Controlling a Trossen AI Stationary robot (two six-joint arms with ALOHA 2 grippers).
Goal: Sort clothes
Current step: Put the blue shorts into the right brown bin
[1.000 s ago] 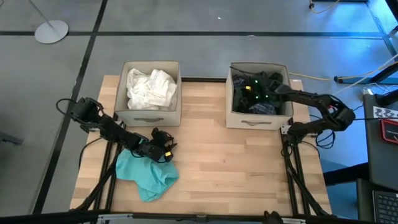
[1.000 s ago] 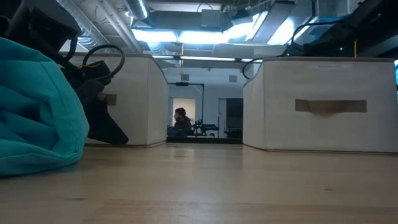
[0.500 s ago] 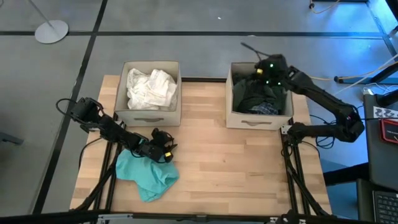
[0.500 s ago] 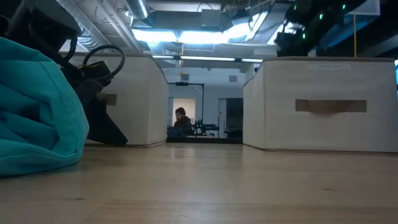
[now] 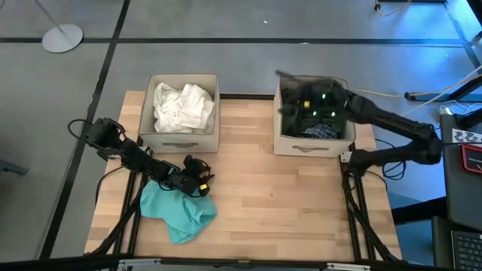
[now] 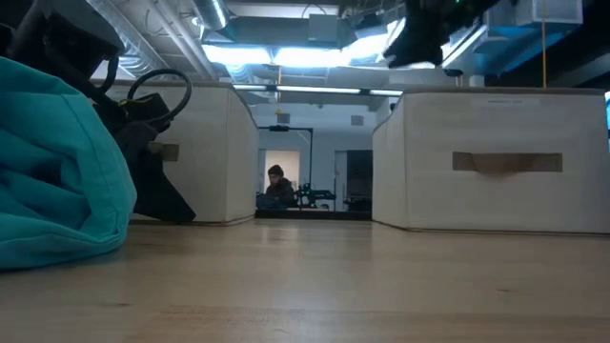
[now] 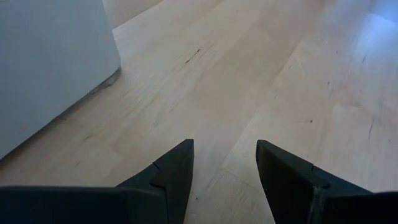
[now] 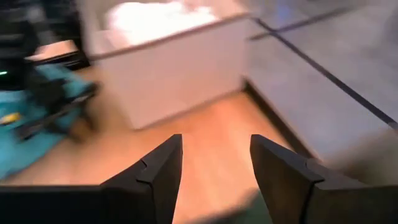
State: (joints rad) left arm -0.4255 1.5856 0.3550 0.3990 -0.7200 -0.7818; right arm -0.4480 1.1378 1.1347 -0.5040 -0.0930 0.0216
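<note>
Right gripper point(image 8: 214, 171): fingers parted, nothing between them. It hangs over the right-hand beige box point(image 5: 312, 143), above the dark clothes point(image 5: 305, 120) piled inside; a patch of blue plaid point(image 5: 320, 132) shows among them at that box's front edge. In the low view it sits above that box's top rim, clear of the fabric wall.

Left gripper point(image 7: 224, 168): fingers apart and empty, bare wood of the table point(image 5: 286, 203) between them. It rests low, just in front of the left-hand beige box point(image 5: 179, 139), near that box's front right corner.

Teal garment point(image 5: 177, 211): crumpled heap on the table, in front of the left-hand box, touching or partly under the left gripper's wrist; cannot tell which. Not gripped.

White clothes point(image 5: 182, 105): bunched inside the left-hand box, filling it nearly to the rim.

The two boxes stand side by side along the table's far edge, a gap between them. Through that gap, low view: a person point(image 6: 277, 186) far back in the room.
</note>
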